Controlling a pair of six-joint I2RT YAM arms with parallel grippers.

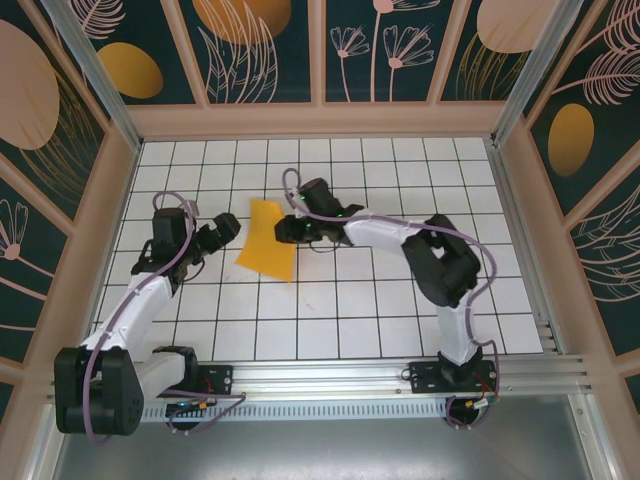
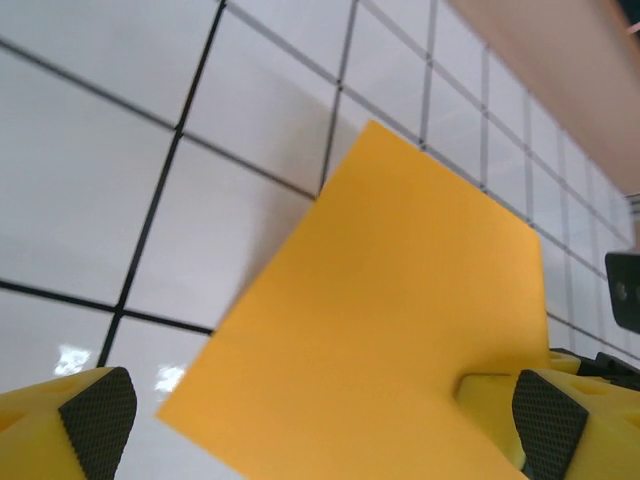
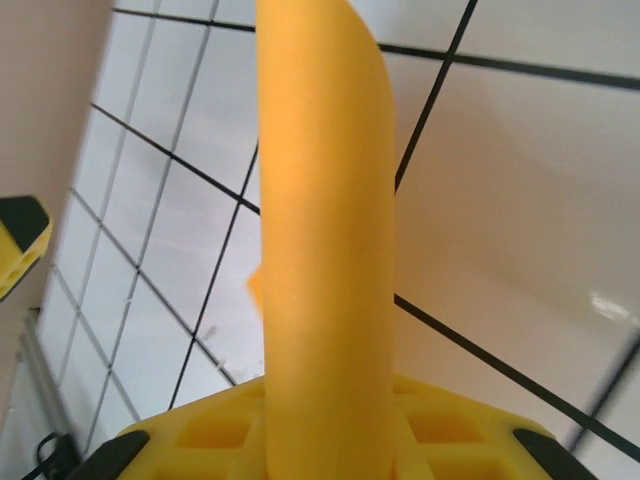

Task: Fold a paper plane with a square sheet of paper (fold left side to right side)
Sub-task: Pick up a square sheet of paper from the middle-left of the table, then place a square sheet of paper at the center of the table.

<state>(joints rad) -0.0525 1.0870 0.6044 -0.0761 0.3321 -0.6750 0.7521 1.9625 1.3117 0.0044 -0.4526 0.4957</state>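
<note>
The square sheet of paper (image 1: pixel 262 240) is found near the middle of the desk (image 1: pixel 400 170), a little toward 10 o'clock, held off the tiles and tilted — a soft shadow is cast under its 9 o'clock edge in the left wrist view. Whether its lowest corner, at 5 o'clock, touches the tiles cannot be told. The 3 o'clock edge is clamped by the right fingers (image 3: pixel 200 440); in the right wrist view the paper rises from between them toward 12 o'clock, bowed, one long edge curved. The left fingers (image 2: pixel 95 415) are spread wide at the 9 o'clock edge, gripping nothing; the sheet's lower part shows between them in the left wrist view, contact not resolvable. The remaining edges are seen straight, with a sharp corner at 12 o'clock in the left wrist view. Open room — bare white tiles run from the sheet toward 12 o'clock up to the wooden wall frame (image 1: pixel 320 120), and toward 6 o'clock down to the metal rail (image 1: pixel 350 375). The 3 o'clock side is crossed by the right arm (image 1: pixel 440 260), the 9 o'clock side by the left arm (image 1: pixel 140 300).
</note>
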